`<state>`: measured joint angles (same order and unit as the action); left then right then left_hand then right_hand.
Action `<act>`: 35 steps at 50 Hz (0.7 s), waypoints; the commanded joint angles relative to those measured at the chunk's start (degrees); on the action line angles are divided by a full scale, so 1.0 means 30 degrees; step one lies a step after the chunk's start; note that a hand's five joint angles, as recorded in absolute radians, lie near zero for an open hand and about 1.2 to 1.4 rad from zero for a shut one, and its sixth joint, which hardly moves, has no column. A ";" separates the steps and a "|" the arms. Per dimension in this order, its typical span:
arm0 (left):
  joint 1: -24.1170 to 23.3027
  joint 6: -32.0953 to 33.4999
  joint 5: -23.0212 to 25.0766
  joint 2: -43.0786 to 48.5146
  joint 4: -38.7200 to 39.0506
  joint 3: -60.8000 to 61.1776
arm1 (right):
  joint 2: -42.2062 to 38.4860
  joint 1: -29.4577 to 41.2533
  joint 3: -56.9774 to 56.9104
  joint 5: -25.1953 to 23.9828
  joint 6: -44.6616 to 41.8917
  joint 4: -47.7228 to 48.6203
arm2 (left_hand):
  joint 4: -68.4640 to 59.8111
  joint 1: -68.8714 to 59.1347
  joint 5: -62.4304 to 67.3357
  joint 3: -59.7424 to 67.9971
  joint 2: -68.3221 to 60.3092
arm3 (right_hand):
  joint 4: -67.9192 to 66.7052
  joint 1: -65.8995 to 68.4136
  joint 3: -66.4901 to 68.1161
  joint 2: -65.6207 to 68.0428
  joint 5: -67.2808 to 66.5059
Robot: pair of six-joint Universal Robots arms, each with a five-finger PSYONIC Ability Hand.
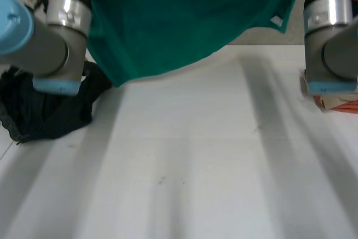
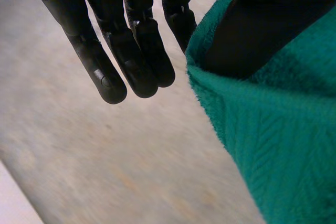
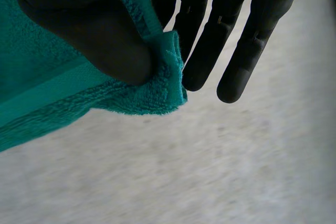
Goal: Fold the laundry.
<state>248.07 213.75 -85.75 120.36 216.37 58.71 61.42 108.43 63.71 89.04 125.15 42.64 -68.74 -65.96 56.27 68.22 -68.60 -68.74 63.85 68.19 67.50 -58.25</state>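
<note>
Left of towel [image 1: 184,20]: black garment [image 1: 45,110] (crumpled)

The left hand [image 2: 139,56] and right hand [image 3: 205,61] each pinch green towel [image 1: 184,20] under the thumb, other fingers [image 2: 107,80] straight.

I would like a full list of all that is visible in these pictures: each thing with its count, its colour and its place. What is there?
green towel: one, green, held up above the far side of the table, stretched between the two hands
label: one, white, on the towel's edge near the right arm
black cloth: one, black, crumpled on the table beside the left arm
orange thing: one, orange, behind the right arm, mostly hidden; I cannot tell what it is
table: one, white, under everything
left arm, right arm: two, grey with light-blue caps
left hand: one, black, thumb pinching the towel's edge
right hand: one, black, thumb pinching a towel corner
</note>
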 commanded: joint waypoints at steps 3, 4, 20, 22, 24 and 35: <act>-0.0192 -0.0058 0.0574 -0.2122 -0.0287 0.8518 | 0.0678 -0.0226 0.4922 0.0115 0.1319 -0.4452 | -0.3753 -0.4681 0.4575 0.3926 -0.3799 | -0.3752 0.5383 0.3936 0.4167 -0.3916; -0.0221 -0.0029 0.0603 -0.2413 -0.0345 1.0063 | 0.0678 -0.0255 0.5825 0.0115 0.1610 -0.5327 | -0.3753 -0.4681 0.4575 0.3926 -0.3799 | -0.3752 0.5383 0.3936 0.4167 -0.3916; 0.0626 -0.0058 0.1070 -0.0516 -0.0988 1.5440 | 0.1030 -0.2686 1.1166 -0.1701 0.5597 -0.8733 | -0.3317 -0.4244 0.4138 0.3489 -0.3362 | -0.3752 0.5383 0.3936 0.4167 -0.3916; 0.0891 -0.0087 0.1421 -0.0278 -0.1311 1.5352 | 0.1088 -0.2862 1.1196 -0.1847 0.5772 -0.8909 | -0.0078 -0.1006 0.0900 0.0251 -0.0124 | -0.3752 0.5383 0.3936 0.4167 -0.3916; 0.1360 -0.0174 0.2241 -0.0102 -0.1809 1.5205 | 0.1117 -0.3272 1.1167 -0.1906 0.6036 -0.9114 | 0.8380 0.7452 -0.7558 -0.8208 0.8334 | -0.3752 0.5383 0.3936 0.4167 -0.3916; 0.3058 -0.0262 0.3357 0.0044 -0.2016 1.5059 | 0.1176 -0.4064 1.1049 -0.1907 0.6652 -0.9232 | 1.0987 1.0060 -1.0166 -1.0815 1.0942 | -0.3752 0.5383 0.3936 0.4167 -0.3916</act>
<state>254.53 213.05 -76.21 120.40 209.96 104.11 65.00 96.76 97.04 83.17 144.67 15.00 -32.30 -32.95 22.08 32.98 -32.75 -68.76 63.85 68.38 67.50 -58.26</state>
